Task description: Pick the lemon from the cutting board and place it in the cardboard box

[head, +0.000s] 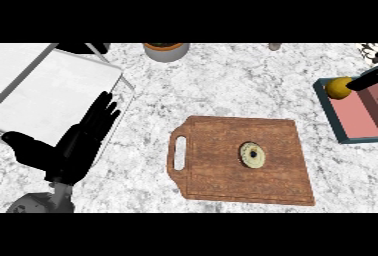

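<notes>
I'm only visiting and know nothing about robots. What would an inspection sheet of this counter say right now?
Surface: pale marbled counter, with a wooden cutting board lying flat in the middle.
Job's things: the lemon is off the board, at the corner of the teal-rimmed box at the right edge.
Clutter: a yellowish ring-shaped item on the board; a grey pot at the far edge.
Hands: left hand open, resting at the left. The right hand is mostly out of view and meets the lemon; its grip is hidden.
Cables: nothing seen.
Surroundings: a white tray at the left.
</notes>
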Tool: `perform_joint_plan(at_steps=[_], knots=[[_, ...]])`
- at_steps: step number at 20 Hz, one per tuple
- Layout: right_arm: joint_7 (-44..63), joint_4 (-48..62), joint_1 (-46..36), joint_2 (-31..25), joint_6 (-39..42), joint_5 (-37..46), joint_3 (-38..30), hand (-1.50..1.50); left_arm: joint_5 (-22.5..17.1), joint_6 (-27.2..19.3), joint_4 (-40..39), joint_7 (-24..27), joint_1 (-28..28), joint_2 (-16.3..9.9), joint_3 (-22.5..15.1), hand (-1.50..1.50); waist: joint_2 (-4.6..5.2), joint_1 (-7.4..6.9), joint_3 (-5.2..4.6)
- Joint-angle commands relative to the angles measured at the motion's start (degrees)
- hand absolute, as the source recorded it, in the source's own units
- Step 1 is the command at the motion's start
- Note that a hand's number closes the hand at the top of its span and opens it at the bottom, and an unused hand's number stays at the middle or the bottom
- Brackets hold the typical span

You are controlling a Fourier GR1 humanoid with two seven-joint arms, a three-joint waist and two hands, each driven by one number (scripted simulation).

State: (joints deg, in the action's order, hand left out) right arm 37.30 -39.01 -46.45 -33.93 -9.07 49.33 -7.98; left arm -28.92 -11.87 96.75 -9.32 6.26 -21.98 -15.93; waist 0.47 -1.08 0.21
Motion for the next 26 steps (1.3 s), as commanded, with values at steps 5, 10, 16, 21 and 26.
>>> perform_joint_plan(at_steps=[5,10,16,21,26], knots=[[-11.4,-0.4,3.6,0.9,-6.2,-5.4,-4.5,-1.5,0.5,-0.1,-1.6,0.4,-4.1,-7.6,7.6,0.0,-0.43,-0.41,-0.11],[-13.5,-5.1,3.9,3.5,-21.0,-10.2,-11.8,-1.5,1.2,-2.4,-2.9,0.2,-3.2,-5.6,6.0,0.0,-0.38,-0.07,-0.01],[-17.0,-11.2,6.3,2.8,-22.9,-18.4,-18.7,-1.5,-0.3,-0.2,-4.0,0.7,-4.7,-7.8,7.6,0.0,-0.75,1.22,-0.17],[-19.0,-18.6,13.6,1.7,-20.4,-24.3,-23.0,-1.5,-0.7,-1.1,-1.4,0.9,-6.5,-8.1,8.5,0.0,-1.21,2.1,-0.2],[-23.1,-24.2,19.8,0.5,-15.5,-30.1,-26.4,-1.5,0.0,-2.0,-2.5,1.2,-6.3,-7.9,8.4,0.0,-1.05,2.32,-0.2]])
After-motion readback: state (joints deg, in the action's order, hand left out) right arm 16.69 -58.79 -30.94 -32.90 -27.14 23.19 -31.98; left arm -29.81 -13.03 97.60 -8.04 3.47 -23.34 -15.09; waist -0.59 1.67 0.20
